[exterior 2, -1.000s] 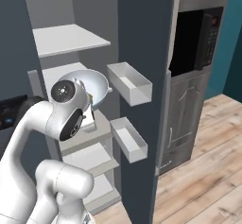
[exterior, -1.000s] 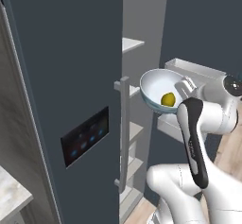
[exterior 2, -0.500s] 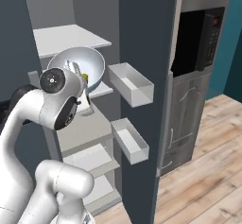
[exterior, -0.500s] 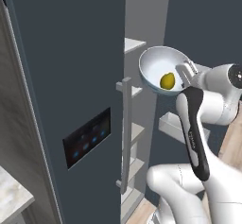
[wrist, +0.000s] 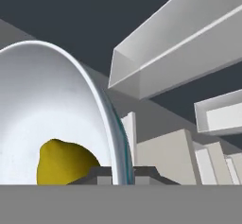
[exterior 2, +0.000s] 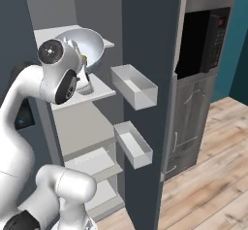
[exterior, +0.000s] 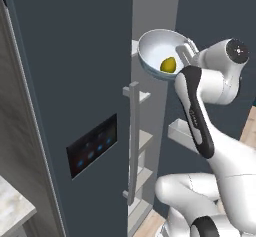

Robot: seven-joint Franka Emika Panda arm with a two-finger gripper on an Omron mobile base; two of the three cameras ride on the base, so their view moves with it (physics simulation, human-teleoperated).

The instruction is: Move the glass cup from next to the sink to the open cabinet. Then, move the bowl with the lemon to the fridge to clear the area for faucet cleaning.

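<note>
The fridge (exterior: pixel 65 81) is seen standing tall and slate-blue, its near door closed in the left base view and fitted with a black touchscreen panel (exterior: pixel 92 145) and a grey vertical bar handle (exterior: pixel 133 141); in the right base view the other door (exterior 2: pixel 150 78) is swung open, so that the pale interior shelves (exterior 2: pixel 89 161) are laid bare; two white door bins (exterior 2: pixel 134 86) are carried on the inside of that open door, one above the other. A dark built-in microwave (exterior 2: pixel 201 42) set in grey wood-grain cabinetry is shown to the right of the fridge, above a wooden floor (exterior 2: pixel 213 175). The white arm (exterior: pixel 200 116) is raised in front of the fridge opening, bent at the elbow, with its wrist turned toward the shelves.

The bowl (exterior: pixel 162 51) is held up at the level of an upper shelf, at the mouth of the open fridge compartment; it is tipped so that its white inside faces the left base camera, and its pale bluish rim is seen edge-on in the hand view; no shelf is seen touching it. The claw (wrist: pixel 124 173) is clenched on the bowl's rim, one dark tip on each side of the wall. The lemon (exterior: pixel 168 65) is lying inside the bowl, low against the tilted wall and close to the pinched part of the rim.
</note>
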